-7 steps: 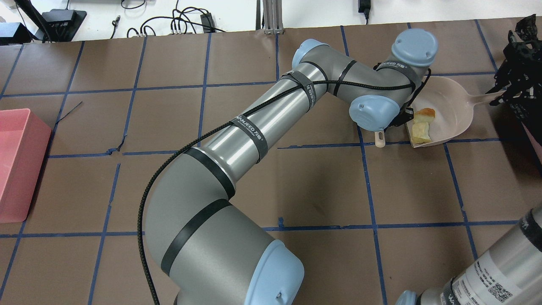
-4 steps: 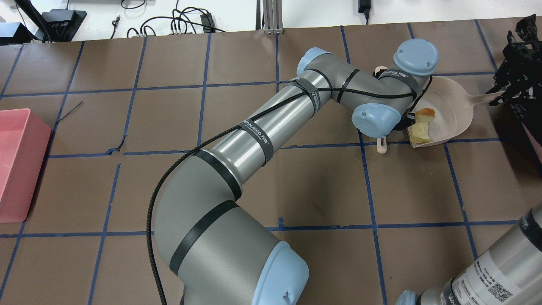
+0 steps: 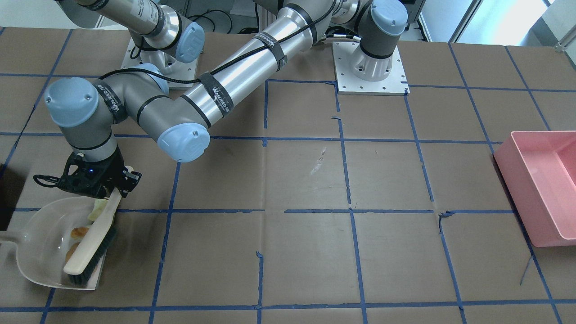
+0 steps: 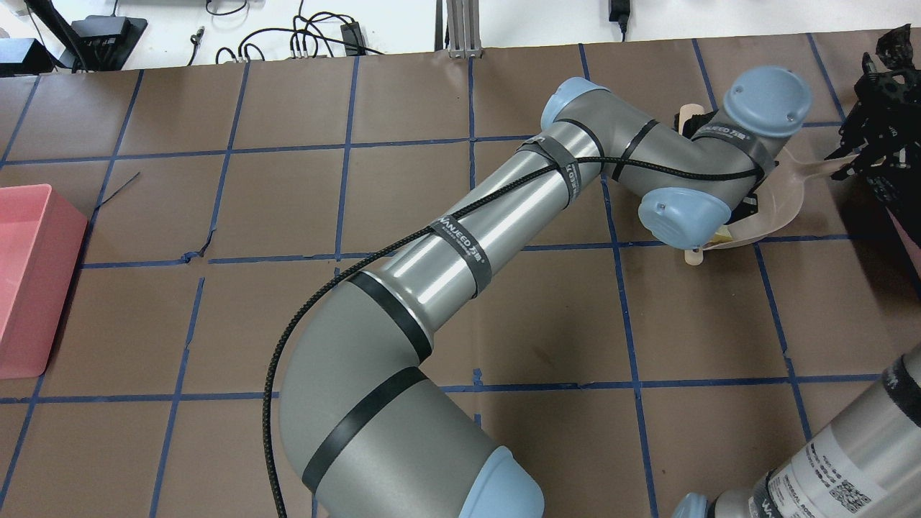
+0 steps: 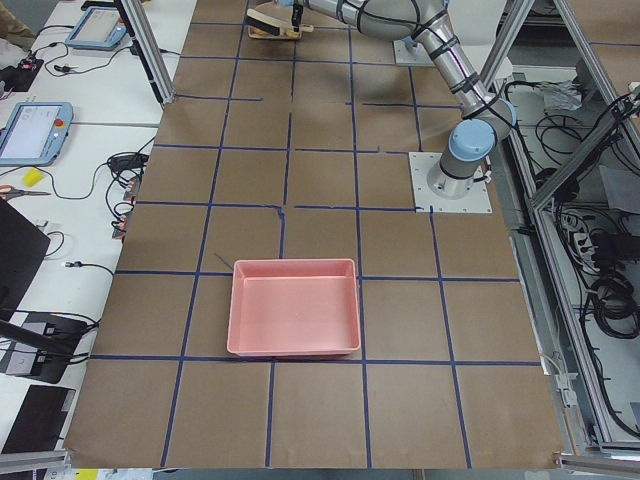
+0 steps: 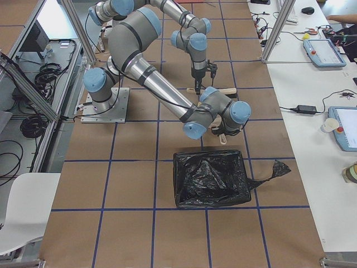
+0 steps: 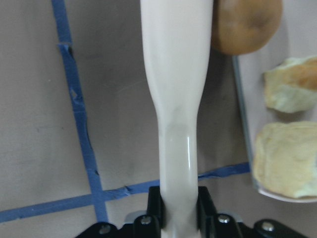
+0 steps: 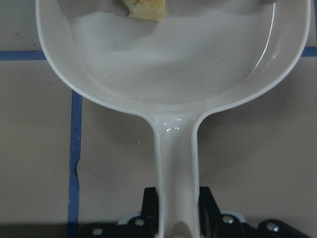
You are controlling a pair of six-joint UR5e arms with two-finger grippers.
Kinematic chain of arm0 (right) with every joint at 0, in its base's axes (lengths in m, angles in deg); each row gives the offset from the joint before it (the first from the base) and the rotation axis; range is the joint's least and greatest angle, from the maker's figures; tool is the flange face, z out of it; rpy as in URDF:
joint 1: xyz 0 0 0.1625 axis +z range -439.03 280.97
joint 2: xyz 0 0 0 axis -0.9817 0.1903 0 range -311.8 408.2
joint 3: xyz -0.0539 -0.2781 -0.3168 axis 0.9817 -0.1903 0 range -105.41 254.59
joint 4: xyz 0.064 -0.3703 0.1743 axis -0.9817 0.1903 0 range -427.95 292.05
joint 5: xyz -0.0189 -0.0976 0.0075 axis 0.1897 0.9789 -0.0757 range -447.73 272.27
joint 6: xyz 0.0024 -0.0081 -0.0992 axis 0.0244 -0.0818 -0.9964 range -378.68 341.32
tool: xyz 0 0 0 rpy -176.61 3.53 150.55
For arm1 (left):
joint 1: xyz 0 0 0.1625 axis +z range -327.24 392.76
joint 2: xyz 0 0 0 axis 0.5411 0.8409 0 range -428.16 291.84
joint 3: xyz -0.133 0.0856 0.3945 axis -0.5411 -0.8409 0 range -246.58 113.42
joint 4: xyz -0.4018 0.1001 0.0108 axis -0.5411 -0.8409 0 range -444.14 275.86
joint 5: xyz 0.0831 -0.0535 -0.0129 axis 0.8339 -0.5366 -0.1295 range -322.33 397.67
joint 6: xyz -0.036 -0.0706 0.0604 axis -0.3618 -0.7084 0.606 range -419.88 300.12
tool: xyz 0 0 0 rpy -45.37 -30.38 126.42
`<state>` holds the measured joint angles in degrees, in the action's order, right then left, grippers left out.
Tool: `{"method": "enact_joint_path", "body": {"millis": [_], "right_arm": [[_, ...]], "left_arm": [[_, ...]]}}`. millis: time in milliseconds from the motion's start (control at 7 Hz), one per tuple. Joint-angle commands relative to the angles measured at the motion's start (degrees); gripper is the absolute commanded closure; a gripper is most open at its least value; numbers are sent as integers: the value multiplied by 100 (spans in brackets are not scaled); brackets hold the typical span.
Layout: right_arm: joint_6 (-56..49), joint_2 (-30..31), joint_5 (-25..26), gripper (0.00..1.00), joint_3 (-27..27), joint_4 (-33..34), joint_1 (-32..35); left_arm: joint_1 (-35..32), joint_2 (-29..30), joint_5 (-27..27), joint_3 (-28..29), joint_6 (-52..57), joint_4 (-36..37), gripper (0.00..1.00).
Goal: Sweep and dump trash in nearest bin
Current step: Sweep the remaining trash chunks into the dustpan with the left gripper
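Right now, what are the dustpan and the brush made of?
The dustpan is probably smooth, glossy pale plastic; light glints along its rim. The brush has a cream handle that looks like shiny plastic too; its dark bristles are perhaps synthetic.

"WANJEED" stands in white letters on a black strap [image 4: 460, 232] around the left arm [image 4: 518, 201], and again on a second strap [image 4: 722, 134] near its wrist. A white label [image 4: 813, 466] on the right arm [image 4: 874, 421] reads partly "UNIVERSAL", beside a QR code; its other print is too small to read.

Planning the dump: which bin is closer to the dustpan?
The black-bagged bin, at the dustpan's end of the table; the pink bin sits at the opposite end.
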<state>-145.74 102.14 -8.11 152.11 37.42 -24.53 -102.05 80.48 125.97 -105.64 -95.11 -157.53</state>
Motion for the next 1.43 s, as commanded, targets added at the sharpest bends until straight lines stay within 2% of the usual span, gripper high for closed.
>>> {"method": "enact_joint_path", "body": {"millis": [0, 286, 571, 714, 857, 1143, 1286], "right_arm": [[-63, 20, 1, 100, -9, -34, -19], [-90, 12, -8, 100, 0, -52, -19], [-90, 3, -113, 100, -17, -43, -54], [-90, 3, -609, 100, -35, -78, -202], [-90, 3, -806, 100, -52, -357, -377], [-90, 99, -1595, 100, -105, -1173, -711], [-73, 282, -2260, 100, -114, -1603, -818]], "left_arm": [[-237, -2, 21, 179, -115, 0, 100], [-344, -63, 64, 250, -37, -244, 100], [-222, -605, 240, -29, 542, -1025, 100], [110, -974, 232, -379, 735, -1307, 100], [487, -1395, 188, -974, 833, -1379, 100], [1147, -2195, 153, -2301, 983, -1327, 100], [1333, -2608, 187, -2934, 1096, -1336, 100]]}}
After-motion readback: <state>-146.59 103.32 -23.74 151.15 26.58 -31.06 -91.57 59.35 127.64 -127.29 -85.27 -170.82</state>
